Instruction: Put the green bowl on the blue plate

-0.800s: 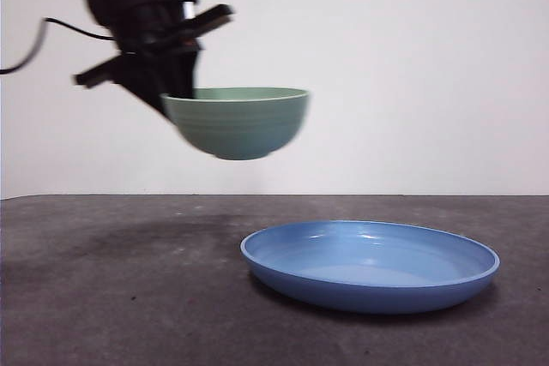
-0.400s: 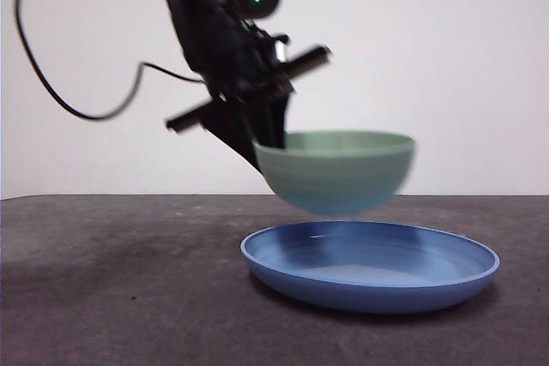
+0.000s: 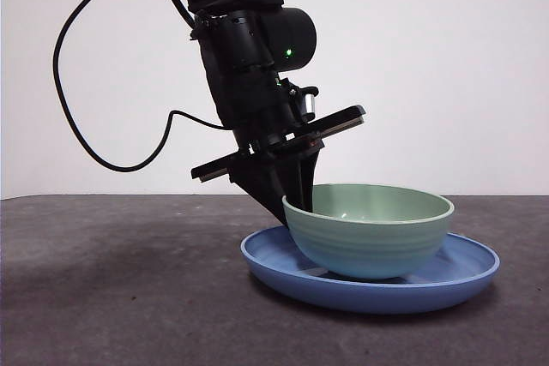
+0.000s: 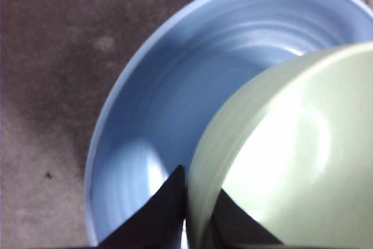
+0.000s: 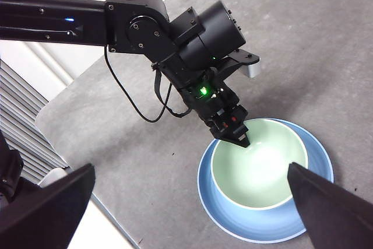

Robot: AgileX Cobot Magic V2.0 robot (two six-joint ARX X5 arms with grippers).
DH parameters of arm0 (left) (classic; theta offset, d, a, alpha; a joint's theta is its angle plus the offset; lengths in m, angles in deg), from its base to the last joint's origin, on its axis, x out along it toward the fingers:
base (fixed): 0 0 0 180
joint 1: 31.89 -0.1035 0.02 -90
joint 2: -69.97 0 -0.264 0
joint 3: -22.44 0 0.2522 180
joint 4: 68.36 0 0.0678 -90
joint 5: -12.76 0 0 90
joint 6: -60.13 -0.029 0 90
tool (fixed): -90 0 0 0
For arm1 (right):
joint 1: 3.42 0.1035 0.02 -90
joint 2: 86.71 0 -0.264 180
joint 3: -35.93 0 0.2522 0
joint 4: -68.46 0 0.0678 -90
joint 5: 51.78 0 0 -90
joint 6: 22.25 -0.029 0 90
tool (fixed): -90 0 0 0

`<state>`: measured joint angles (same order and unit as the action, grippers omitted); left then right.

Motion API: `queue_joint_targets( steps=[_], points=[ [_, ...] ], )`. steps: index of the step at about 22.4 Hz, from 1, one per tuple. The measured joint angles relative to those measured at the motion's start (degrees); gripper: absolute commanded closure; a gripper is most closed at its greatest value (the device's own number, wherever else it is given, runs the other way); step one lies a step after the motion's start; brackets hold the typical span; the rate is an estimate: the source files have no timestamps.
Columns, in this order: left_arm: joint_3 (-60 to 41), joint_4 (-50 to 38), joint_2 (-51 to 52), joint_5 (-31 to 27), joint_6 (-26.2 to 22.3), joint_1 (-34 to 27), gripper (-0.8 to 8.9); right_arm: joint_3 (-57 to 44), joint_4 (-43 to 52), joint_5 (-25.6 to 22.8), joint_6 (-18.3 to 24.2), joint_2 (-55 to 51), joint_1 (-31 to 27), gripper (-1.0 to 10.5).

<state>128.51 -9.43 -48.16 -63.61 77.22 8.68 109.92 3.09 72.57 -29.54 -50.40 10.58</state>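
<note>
Green bowl (image 3: 369, 231) on blue plate (image 3: 467, 261) | left gripper (image 4: 187, 211) clamps rim

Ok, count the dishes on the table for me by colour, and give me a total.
Green: 1, the pale sage-green round bowl, gripped at its rim by the left gripper.
Blue: 1, the wide glossy blue plate underneath it.
Total: 2 dishes.
</note>
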Motion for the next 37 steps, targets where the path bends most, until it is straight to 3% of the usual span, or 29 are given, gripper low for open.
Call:
queue_joint_targets(
  steps=[9, 10, 14, 20, 23, 31, 37],
  points=[
    [0.0, 0.0, 0.0, 0.0, 0.0, 0.0, 7.78, 0.0, 0.0, 0.0, 0.0, 0.0, 0.0, 3.4],
    [0.0, 0.1, 0.0, 0.0, 0.0, -0.1, 7.41, 0.0, 0.0, 0.0, 0.0, 0.0, 0.0, 3.4],
    [1.6, 1.5, 0.0, 0.0, 0.0, -0.6, 4.36, 0.0, 0.0, 0.0, 0.0, 0.0, 0.0, 3.4],
    [7.7, 10.6, 2.1, 0.0, -2.8, -1.7, 4.18, 0.0, 0.0, 0.0, 0.0, 0.0, 0.0, 3.4],
    [7.8, 16.0, 9.5, 0.0, -6.2, -1.8, 2.72, 0.0, 0.0, 0.0, 0.0, 0.0, 0.0, 3.4],
    [7.8, 27.3, 32.4, 0.0, -14.7, -1.8, 2.72, 0.0, 0.0, 0.0, 0.0, 0.0, 0.0, 3.4],
    [-6.7, 22.9, 55.5, 0.0, -17.6, -1.9, 2.73, 0.0, 0.0, 0.0, 0.0, 0.0, 0.0, 3.4]
  ],
)
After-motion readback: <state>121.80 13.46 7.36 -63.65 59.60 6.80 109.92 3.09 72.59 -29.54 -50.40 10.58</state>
